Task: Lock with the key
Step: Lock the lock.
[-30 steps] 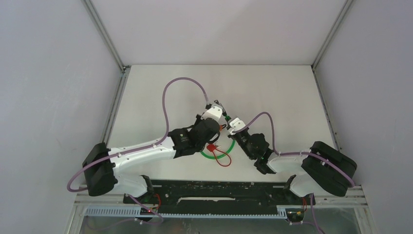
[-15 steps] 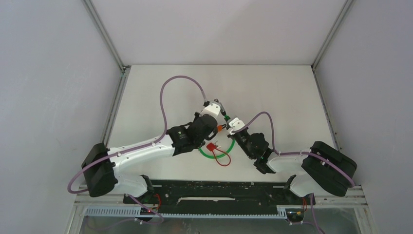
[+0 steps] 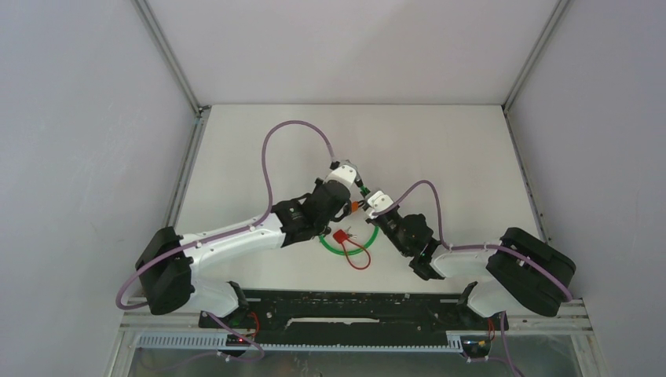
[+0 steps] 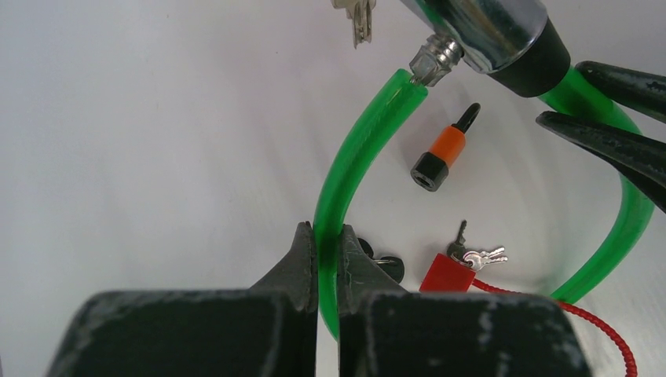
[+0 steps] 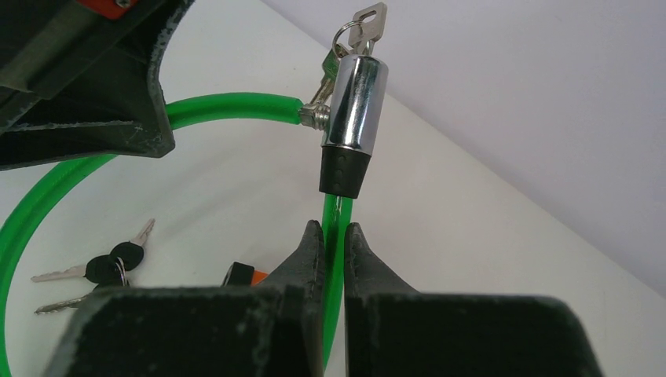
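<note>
Between my left tool [image 4: 327, 243] and right tool [image 5: 335, 236] arcs the green plastic-sheathed cable [image 4: 353, 157]: left clamped behind its metal pin end [image 4: 436, 56], right clamped below the chrome lock cylinder [image 5: 355, 102], so pin and socket line up; the silver key [image 5: 369, 17] sits atop it.

The left wrist view's top edge cuts off the lock barrel [image 4: 487, 27] and a key [image 4: 360, 20]. In the right wrist view the right tool [image 5: 334, 229] hides most of the orange plug [image 5: 253, 276] and the near stretch of the green cable [image 5: 236, 104].
</note>
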Robot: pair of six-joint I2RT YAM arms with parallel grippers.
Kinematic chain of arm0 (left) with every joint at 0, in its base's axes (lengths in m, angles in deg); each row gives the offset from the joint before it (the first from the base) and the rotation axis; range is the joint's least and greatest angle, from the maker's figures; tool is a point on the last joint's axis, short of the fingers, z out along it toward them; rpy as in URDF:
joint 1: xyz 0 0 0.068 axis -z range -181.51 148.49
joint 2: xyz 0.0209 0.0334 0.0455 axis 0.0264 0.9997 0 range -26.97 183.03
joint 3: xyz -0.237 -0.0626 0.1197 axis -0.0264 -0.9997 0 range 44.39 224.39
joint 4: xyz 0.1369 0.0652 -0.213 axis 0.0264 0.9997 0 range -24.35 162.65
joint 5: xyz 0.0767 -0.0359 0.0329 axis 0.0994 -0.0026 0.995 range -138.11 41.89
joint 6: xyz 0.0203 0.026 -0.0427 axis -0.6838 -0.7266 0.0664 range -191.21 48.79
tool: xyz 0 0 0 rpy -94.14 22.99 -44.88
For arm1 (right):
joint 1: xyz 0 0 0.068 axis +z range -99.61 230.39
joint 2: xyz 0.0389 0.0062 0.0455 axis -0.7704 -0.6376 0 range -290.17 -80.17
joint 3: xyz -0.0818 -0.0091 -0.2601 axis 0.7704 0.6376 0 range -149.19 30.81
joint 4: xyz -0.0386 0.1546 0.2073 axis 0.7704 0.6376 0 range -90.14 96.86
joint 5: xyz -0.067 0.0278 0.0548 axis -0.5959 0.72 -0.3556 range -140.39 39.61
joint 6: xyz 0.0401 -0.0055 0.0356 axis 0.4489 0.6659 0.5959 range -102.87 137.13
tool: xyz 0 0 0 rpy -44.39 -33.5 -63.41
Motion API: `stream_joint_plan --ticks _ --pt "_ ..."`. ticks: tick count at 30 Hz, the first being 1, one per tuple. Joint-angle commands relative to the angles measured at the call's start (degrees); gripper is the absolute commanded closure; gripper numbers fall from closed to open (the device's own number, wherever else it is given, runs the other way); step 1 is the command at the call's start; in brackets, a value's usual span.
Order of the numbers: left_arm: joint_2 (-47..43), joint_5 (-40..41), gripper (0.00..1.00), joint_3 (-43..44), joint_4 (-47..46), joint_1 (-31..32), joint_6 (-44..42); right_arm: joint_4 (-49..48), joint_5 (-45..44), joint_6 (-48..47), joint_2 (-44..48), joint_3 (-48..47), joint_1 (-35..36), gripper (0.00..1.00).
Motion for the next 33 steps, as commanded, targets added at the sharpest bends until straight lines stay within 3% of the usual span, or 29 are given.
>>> stream_joint_plan --ticks 1,11,30,33 --pt "-1.0 -4.3 1.00 7.6 -20.1 0.5 1.1 2.7 14.8 1.5 -1.0 -1.3 3.6 1.00" --pt "-5.7 -3.2 0.99 1.8 -20.6 0.5 3.1 1.3 9.3 5.7 -0.7 -1.3 1.9 1.00" --pt "-6.7 -5.1 0.61 0.3 -20.0 0.5 4.4 1.6 5.7 10.4 0.1 -1.3 -0.6 1.00" --pt "-6.7 -5.6 0.58 0.1 -20.0 0.5 4.7 1.6 5.4 10.7 0.2 -1.3 -0.7 1.00"
